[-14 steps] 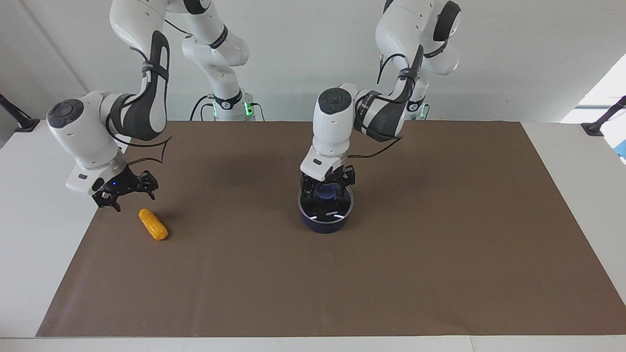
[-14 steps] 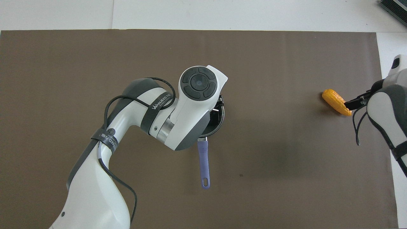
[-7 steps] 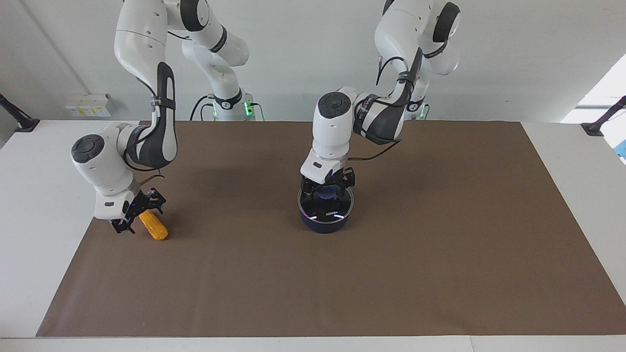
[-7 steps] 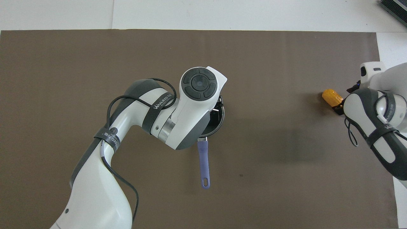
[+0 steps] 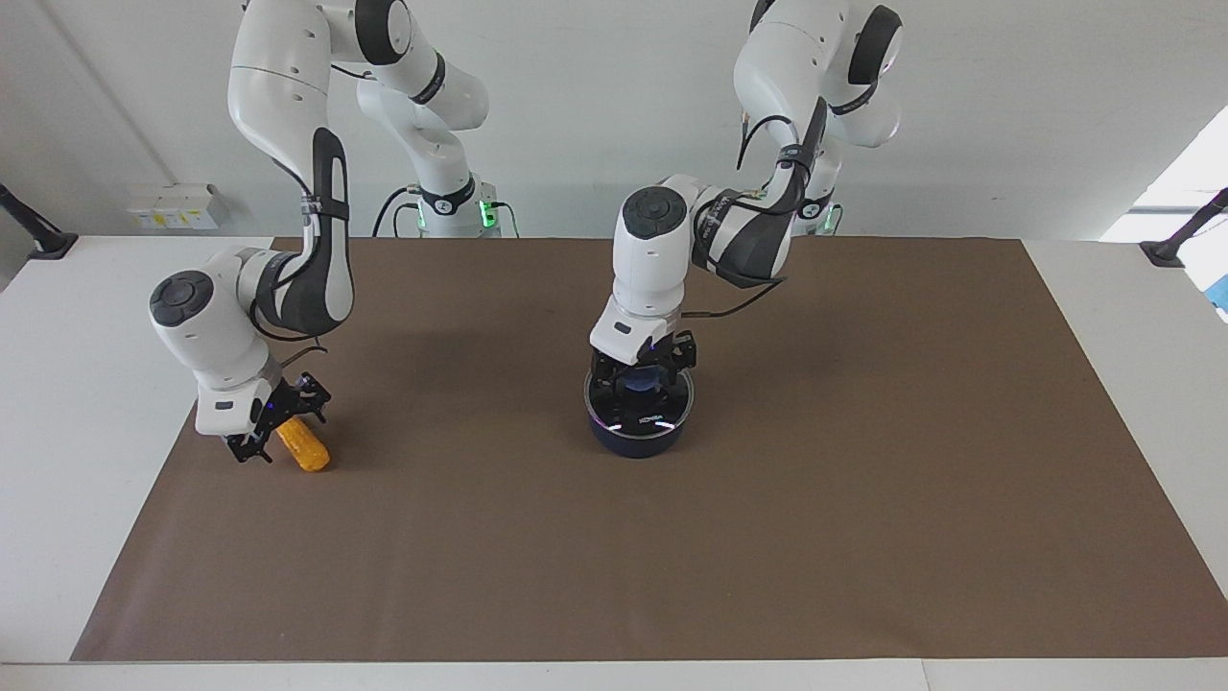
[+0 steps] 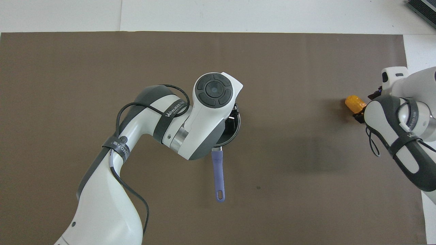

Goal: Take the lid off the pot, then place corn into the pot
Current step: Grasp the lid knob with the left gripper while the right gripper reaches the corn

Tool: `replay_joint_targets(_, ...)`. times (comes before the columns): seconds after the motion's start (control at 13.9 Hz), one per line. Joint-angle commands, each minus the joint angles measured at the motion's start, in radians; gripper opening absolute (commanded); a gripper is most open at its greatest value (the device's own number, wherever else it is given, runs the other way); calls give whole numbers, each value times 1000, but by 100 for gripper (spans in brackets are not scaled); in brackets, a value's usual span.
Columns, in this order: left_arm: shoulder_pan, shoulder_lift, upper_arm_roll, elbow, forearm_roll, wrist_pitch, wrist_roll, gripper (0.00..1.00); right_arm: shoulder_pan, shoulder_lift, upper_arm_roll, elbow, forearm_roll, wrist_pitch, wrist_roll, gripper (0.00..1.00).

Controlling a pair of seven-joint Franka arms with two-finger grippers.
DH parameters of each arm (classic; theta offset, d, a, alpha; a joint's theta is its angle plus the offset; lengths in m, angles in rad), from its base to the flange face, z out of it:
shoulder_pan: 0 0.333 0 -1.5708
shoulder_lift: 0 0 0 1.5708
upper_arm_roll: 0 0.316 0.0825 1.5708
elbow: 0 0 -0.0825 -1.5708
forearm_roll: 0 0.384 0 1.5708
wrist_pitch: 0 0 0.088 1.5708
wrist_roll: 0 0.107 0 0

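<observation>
The navy pot (image 5: 637, 440) stands mid-table with the glass lid (image 5: 641, 410) lying on it. Its long blue handle (image 6: 218, 173) points toward the robots. My left gripper (image 5: 641, 372) is down at the lid's blue knob (image 5: 637, 382). In the overhead view the left arm's wrist hides most of the pot (image 6: 235, 126). The orange-yellow corn (image 5: 305, 448) lies on the mat toward the right arm's end. My right gripper (image 5: 280, 428) is low over it, open, with a finger on either side of the cob's end nearer the robots. The overhead view shows only the corn's other end (image 6: 353, 102).
A brown mat (image 5: 863, 499) covers most of the white table (image 5: 86, 384). The corn lies close to the mat's edge at the right arm's end.
My right gripper has swung down and over from beside the corn to straddle the cob's end. My left gripper has stayed at the lid's knob, and the lid has not moved.
</observation>
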Motion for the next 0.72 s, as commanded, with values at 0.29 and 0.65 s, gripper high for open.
replay_joint_targets(0.29,-15,-13,11,-12,20,-2,-17,50,1,3,7,-25,22,40,-24,88)
replay_joint_targets(0.65,-16,-21,14,-4,23,-25,-16,44,2,1,7,-25,22,34,-13,57)
